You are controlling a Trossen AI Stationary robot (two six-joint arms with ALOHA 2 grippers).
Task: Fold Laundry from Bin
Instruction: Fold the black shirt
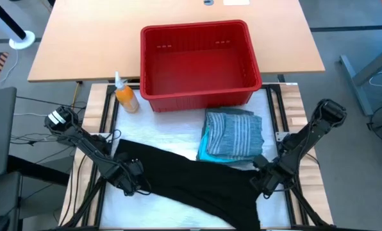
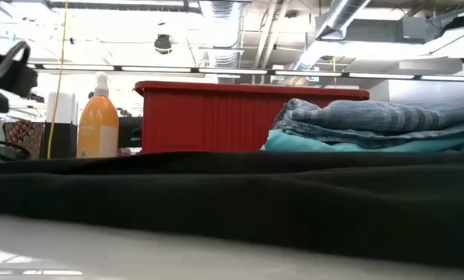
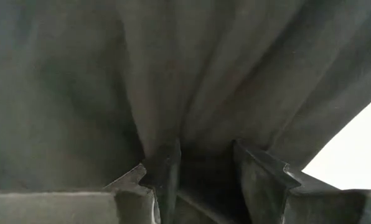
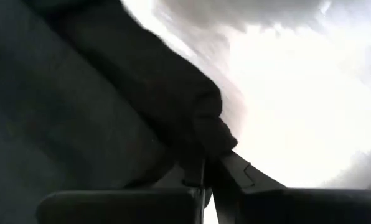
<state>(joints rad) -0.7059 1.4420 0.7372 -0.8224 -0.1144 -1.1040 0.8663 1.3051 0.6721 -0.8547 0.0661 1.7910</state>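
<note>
High view: black garment (image 1: 191, 183) (spread flat)

Even overhead light fills the high view, and shadows stay soft on the white desk (image 1: 178, 138). In the low view, ceiling lamps (image 2: 224, 23) glare and wash out the room behind, while the near black garment (image 2: 232, 202) blurs. Both wrist views are dim and soft; the right one blows out to white beyond the cloth.

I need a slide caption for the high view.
The right gripper pinches the black garment before the red bin.
</note>
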